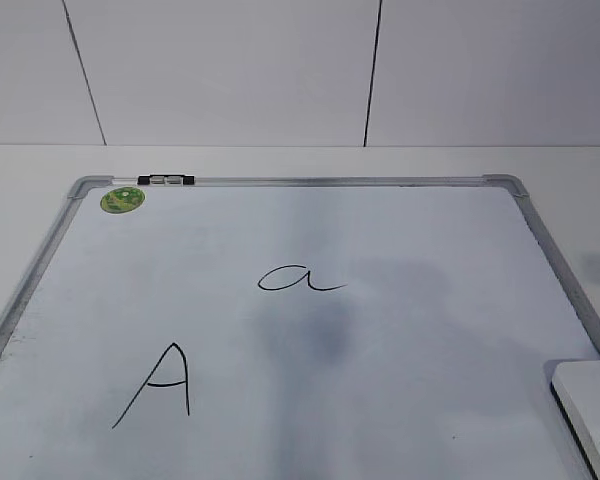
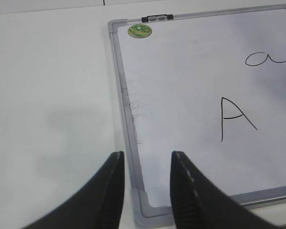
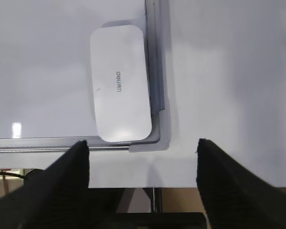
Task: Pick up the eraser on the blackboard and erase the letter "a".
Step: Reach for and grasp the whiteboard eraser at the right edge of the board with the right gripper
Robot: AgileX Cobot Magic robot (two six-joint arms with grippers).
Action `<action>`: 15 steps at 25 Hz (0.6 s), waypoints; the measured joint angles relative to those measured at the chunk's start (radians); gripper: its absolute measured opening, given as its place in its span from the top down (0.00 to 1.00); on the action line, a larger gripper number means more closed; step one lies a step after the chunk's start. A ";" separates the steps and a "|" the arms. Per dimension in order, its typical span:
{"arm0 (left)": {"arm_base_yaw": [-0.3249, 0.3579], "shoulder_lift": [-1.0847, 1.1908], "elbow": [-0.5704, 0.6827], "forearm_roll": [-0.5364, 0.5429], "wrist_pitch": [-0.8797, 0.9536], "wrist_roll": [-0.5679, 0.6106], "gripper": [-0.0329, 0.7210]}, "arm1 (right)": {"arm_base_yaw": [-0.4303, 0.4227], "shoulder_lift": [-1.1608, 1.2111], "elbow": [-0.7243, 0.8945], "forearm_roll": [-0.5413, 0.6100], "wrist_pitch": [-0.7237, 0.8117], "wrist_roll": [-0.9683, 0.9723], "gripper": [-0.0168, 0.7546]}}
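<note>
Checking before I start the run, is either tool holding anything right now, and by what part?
Nothing is held. The left tool and the right tool are both open and empty; the eraser lies untouched on the blackboard.

The white eraser [image 3: 120, 83] lies flat in the blackboard's [image 3: 47, 57] corner near frame centre, against its grey frame, while the right gripper [image 3: 143, 160] hangs wide open along the lower edge.

White eraser [image 3: 120, 84]; white blackboard [image 1: 410, 330], grey frame; green sticker [image 1: 123, 199], pattern unclear.
</note>
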 joint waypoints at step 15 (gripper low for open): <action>0.000 0.000 0.000 0.000 0.000 0.000 0.63 | 0.000 0.102 0.000 0.090 -0.064 -0.078 0.19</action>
